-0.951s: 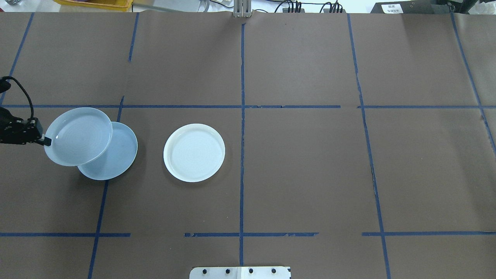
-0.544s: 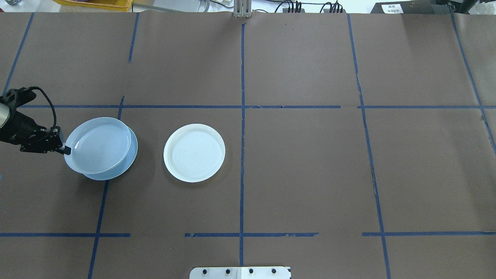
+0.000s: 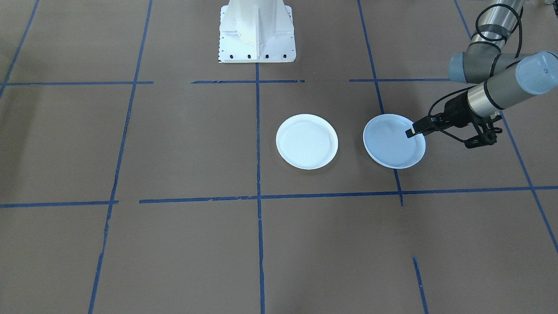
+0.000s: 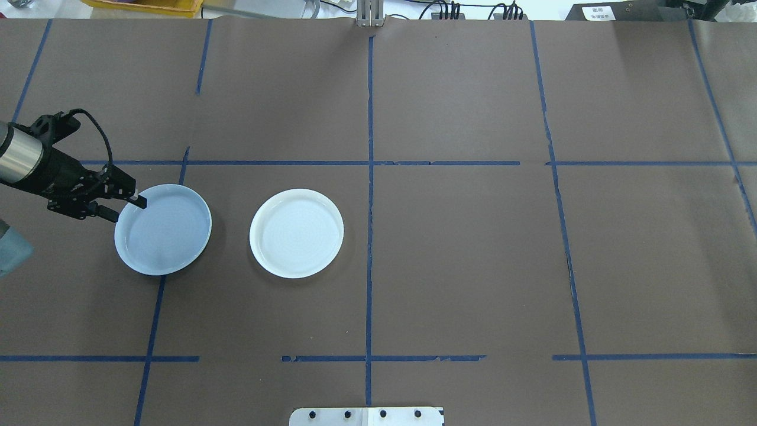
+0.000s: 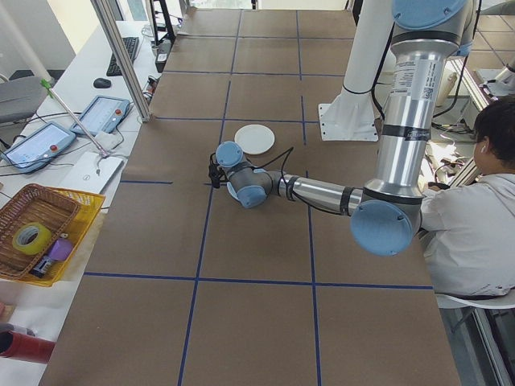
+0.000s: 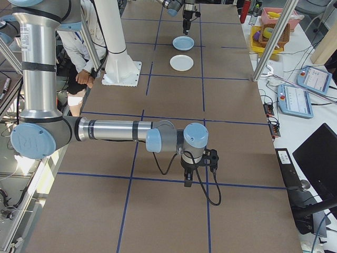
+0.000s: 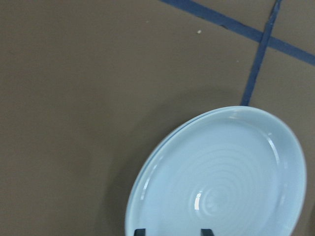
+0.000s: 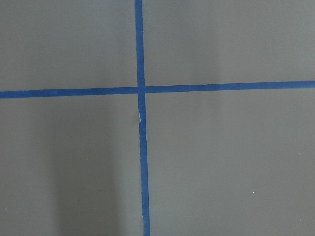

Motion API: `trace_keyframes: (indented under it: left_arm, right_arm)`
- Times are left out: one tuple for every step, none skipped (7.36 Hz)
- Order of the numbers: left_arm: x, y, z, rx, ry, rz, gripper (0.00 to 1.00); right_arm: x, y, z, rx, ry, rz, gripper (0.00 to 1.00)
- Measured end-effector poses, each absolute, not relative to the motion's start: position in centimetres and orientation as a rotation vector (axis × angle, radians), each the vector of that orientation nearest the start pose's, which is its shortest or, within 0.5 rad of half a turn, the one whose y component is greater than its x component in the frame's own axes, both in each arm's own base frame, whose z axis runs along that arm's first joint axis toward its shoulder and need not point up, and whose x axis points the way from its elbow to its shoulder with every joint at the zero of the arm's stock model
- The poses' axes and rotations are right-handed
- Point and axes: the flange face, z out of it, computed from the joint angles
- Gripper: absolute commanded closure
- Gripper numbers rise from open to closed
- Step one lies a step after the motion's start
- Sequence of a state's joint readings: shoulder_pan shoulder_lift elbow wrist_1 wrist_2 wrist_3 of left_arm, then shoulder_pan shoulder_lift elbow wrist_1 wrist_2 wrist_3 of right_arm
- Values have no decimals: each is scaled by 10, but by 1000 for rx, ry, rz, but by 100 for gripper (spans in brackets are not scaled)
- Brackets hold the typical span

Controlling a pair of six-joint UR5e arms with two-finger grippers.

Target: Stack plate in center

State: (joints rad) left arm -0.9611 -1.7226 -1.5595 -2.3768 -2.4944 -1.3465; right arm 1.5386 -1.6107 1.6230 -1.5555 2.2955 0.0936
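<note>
The ringed plate is seen lying on the plain blue-grey plate, whose edge shows beneath it, beside the white plate. Its rim is below the open left gripper, which has let go of it. The right gripper's jaw state cannot be told.

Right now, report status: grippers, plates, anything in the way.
Left gripper at the ringed plate rim, jaws open above it, plate released. Ringed plate sits on the plain blue-grey plate. White plate apart, beside the stack. Right gripper unseen from above.
</note>
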Motion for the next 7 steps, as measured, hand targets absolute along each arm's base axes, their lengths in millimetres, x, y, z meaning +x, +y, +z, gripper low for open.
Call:
trace_keyframes:
  left_arm:
    - [299, -497, 453, -219, 1210, -228, 0]
    - [332, -497, 429, -218, 1214, -243, 0]
    - [367, -490, 412, -215, 1211, -256, 0]
    - [394, -482, 403, -207, 1205, -266, 0]
    - [413, -474, 400, -203, 1197, -270, 0]
    - [429, -468, 399, -208, 1190, -269, 1]
    - [441, -463, 398, -217, 1184, -262, 4]
  right_arm:
    - [52, -479, 654, -19, -725, 49, 0]
    - [52, -479, 654, -19, -726, 49, 0]
    - [52, -479, 654, -19, -725, 49, 0]
    - [52, -479, 654, -19, -725, 49, 0]
    - [52, -479, 654, -19, -725, 49, 0]
    - [52, -479, 654, -19, -725, 49, 0]
    - [52, -479, 654, -19, -725, 49, 0]
